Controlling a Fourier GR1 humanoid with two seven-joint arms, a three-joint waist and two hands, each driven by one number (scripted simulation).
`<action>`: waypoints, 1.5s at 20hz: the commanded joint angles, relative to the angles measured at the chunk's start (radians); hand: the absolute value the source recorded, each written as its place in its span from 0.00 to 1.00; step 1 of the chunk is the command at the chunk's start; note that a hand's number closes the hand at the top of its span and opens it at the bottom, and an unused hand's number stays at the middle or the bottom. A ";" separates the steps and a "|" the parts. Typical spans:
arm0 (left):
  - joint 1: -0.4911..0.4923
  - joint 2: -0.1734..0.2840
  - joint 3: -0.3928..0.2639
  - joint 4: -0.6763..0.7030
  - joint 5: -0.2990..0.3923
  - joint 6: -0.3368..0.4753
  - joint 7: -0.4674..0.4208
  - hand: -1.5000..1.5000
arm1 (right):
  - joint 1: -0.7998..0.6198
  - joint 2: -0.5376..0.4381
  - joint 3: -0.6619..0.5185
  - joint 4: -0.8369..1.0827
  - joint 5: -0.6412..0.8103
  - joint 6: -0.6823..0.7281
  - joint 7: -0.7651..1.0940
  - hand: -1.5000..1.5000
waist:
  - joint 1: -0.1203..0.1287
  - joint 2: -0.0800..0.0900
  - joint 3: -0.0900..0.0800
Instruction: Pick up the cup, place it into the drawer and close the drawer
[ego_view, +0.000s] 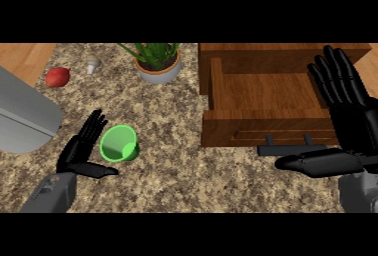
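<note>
None of the three steps looks done: the green cup (119, 143) lies on the surface just beside the released, straight-fingered left hand (81, 150), the drawer (262, 107) stands open, and the right hand (343, 120) rests open beside it

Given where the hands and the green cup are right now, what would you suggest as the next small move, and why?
Probably curl the left hand around the green cup: its open fingers sit right beside the cup, nothing is held, and the drawer is already open.
</note>
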 joint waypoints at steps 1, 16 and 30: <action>-0.078 0.024 0.013 0.200 -0.042 -0.015 -0.148 0.00 | -0.002 -0.013 -0.026 0.023 -0.024 0.025 -0.022 0.00 | -0.005 0.002 -0.001; -0.085 -0.049 0.008 0.274 -0.073 0.035 -0.302 0.00 | -0.047 -0.027 -0.039 0.051 -0.021 0.024 0.006 0.00 | -0.011 0.008 -0.002; -0.166 -0.096 0.006 0.282 -0.063 -0.156 -0.251 1.00 | -0.079 -0.043 -0.049 0.050 -0.040 0.031 0.044 0.00 | -0.019 0.011 -0.003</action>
